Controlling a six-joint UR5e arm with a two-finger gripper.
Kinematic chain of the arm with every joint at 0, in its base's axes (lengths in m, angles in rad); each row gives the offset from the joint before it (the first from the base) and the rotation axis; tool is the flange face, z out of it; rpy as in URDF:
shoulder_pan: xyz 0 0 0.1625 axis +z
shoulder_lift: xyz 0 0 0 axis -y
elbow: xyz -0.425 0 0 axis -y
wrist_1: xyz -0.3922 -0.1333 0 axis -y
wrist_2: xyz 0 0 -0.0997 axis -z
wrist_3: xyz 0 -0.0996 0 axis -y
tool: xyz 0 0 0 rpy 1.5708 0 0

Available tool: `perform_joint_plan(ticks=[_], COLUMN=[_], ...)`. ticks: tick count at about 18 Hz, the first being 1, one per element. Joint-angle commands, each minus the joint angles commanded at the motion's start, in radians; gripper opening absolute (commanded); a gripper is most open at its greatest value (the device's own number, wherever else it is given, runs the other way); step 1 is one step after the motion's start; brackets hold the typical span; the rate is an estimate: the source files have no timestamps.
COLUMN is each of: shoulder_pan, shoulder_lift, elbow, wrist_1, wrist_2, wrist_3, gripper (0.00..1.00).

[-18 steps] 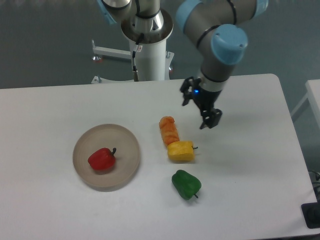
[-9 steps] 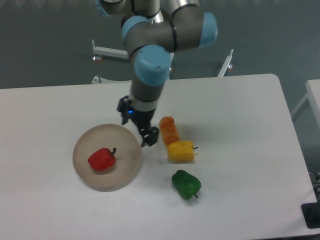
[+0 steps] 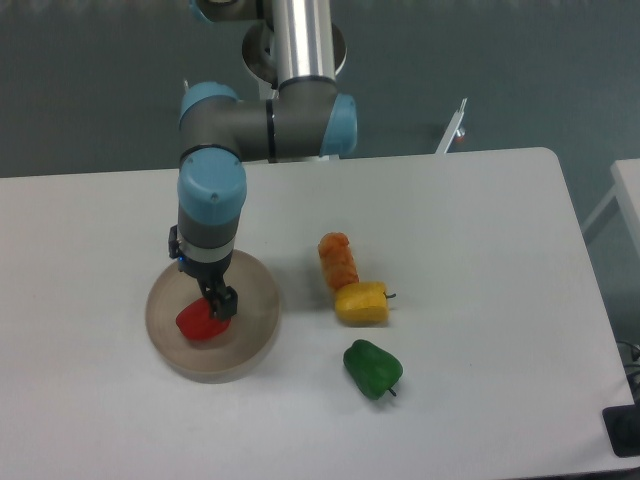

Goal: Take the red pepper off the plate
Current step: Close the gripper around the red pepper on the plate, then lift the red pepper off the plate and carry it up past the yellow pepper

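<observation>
The red pepper (image 3: 197, 323) lies on the beige plate (image 3: 255, 318) at the left of the table. My gripper (image 3: 213, 303) hangs straight down over the plate, right at the pepper's upper right side. Its jaws stand apart, and one dark fingertip (image 3: 224, 304) shows against the pepper's right edge. The other finger is mostly hidden under the wrist. The pepper's stem is hidden behind the fingers. The pepper still rests on the plate.
An orange ridged item (image 3: 338, 260) and a yellow pepper (image 3: 361, 302) lie end to end at the table's middle. A green pepper (image 3: 373, 368) lies in front of them. The arm's base column (image 3: 298, 45) stands behind the table.
The arm has swung left from the table's middle, past the orange item, to over the plate. The gripper has come down but is still well above the red pepper. No object has moved.
</observation>
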Motion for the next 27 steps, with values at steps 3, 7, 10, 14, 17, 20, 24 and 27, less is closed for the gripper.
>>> perform_joint_plan(ticks=[3, 7, 10, 14, 17, 20, 24, 27], shoulder_pan=[0.0, 0.0, -0.003, -0.014, -0.014, -0.014, 0.015, 0.089], shoulder_lift=[-0.011, -0.031, -0.058, -0.089, -0.083, -0.069, -0.002, 0.063], elbow=[0.005, 0.017, 0.012, 0.018, 0.018, 0.023, 0.028, 0.02], wrist_1=[0.006, 0.023, 0.058, 0.066, 0.064, 0.063, 0.051, 0.016], wrist_2=[0.0, 0.043, 0.06, 0.072, 0.074, 0.072, 0.072, 0.06], wrist_3=[0.002, 0.003, 0.0, -0.002, -0.005, -0.005, 0.002, 0.011], gripper=[1.0, 1.0, 1.0, 1.0, 0.57, 0.26, 0.26, 0.26])
